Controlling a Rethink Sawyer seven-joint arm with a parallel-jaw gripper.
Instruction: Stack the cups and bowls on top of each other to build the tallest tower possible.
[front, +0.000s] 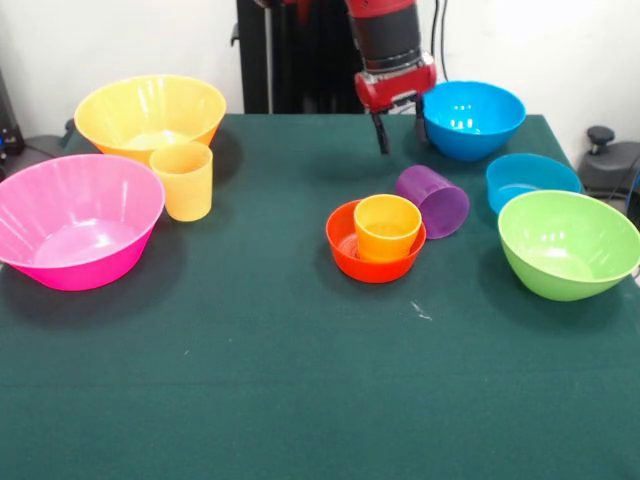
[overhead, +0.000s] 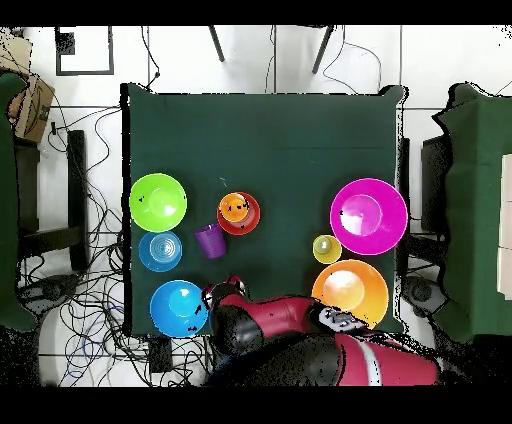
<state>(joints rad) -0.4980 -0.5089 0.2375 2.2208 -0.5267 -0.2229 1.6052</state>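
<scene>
Dark green cloth covers the table (front: 250, 400), which fills the front view below a pale wall. At its far side the red and black arm (front: 385, 35) comes down from above. Its gripper (front: 400, 128) hangs over the cloth just beside the medium blue bowl (front: 472, 118), two dark fingers (front: 381, 133) spread apart and holding nothing.

On the left of the front view sits the big pink bowl (front: 75, 220), with the big yellow bowl (front: 150, 115) behind it. On the right the lime green bowl (front: 567, 243) tilts slightly toward the camera, touching the small blue bowl (front: 532, 180) behind it. All the bowls stand mouth up.

Near the middle, the small red-orange bowl (front: 375, 245) carries the orange cup (front: 387, 228) upright inside it: the tower. Just beside it, on the right, the purple cup (front: 433, 200) lies on its side, seemingly touching the bowl's rim. The yellow-orange cup (front: 182, 180) stands upright between the two big bowls.
</scene>
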